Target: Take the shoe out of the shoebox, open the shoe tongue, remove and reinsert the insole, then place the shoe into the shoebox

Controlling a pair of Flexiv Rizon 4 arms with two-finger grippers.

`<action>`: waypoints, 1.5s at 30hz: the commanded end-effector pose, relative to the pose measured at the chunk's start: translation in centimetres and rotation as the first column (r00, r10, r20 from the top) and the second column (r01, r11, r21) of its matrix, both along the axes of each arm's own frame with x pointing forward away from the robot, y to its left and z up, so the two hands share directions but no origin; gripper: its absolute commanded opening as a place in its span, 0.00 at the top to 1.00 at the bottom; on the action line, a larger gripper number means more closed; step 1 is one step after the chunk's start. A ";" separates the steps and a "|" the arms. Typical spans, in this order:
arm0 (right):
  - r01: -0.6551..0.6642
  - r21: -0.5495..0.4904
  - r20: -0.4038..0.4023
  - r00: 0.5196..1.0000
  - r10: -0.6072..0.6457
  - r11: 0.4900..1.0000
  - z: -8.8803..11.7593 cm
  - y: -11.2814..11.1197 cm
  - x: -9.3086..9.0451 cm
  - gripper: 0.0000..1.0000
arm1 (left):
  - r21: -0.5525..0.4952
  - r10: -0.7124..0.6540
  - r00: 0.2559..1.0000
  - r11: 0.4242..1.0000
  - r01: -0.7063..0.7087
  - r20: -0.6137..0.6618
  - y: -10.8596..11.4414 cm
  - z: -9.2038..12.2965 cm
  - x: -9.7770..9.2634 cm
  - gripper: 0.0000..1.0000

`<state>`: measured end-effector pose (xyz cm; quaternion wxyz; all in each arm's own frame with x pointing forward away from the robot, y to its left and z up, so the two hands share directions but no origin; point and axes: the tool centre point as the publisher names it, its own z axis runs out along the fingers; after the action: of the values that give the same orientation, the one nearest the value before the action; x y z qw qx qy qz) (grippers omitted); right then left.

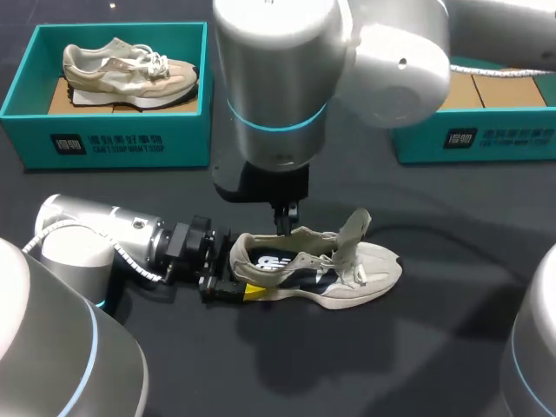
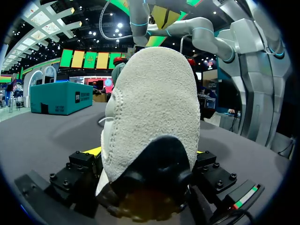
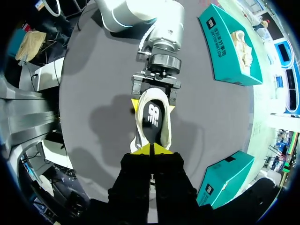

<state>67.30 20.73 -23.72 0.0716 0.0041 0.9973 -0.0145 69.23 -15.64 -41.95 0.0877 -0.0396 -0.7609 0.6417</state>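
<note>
Shoe [image 1: 347, 276] heel clamped in left end effector [image 3: 153, 107], right end effector [image 3: 151, 149] tips together over its opening, anything pinched hidden

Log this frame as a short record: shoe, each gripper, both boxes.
shoe: on the table, outside both boxes, tongue raised
left gripper: shut on the shoe's heel
right gripper: fingers together above the shoe's opening; grasp unclear
left shoebox: holds a second shoe
right shoebox: partly hidden, contents unclear
</note>
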 end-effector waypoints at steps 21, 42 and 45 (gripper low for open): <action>-0.025 0.021 -0.004 1.000 0.025 0.999 -6.1 1.8 0.6 1.00 | 0.001 -0.001 1.000 1.000 0.001 0.000 0.2 -0.3 0.3 1.00; -0.034 0.049 0.010 0.999 0.034 0.998 -9.0 1.5 1.8 1.00 | 0.001 -0.001 1.000 1.000 0.001 0.000 0.2 -0.3 0.3 1.00; -0.025 0.048 0.017 1.000 0.024 0.999 -9.9 1.4 2.2 1.00 | 0.001 -0.001 1.000 1.000 0.001 0.000 0.2 -0.3 0.3 1.00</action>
<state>69.31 21.89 -32.28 0.0813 -0.0065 0.9966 0.0089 69.23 -15.64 -41.95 0.0877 -0.0396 -0.7609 0.6417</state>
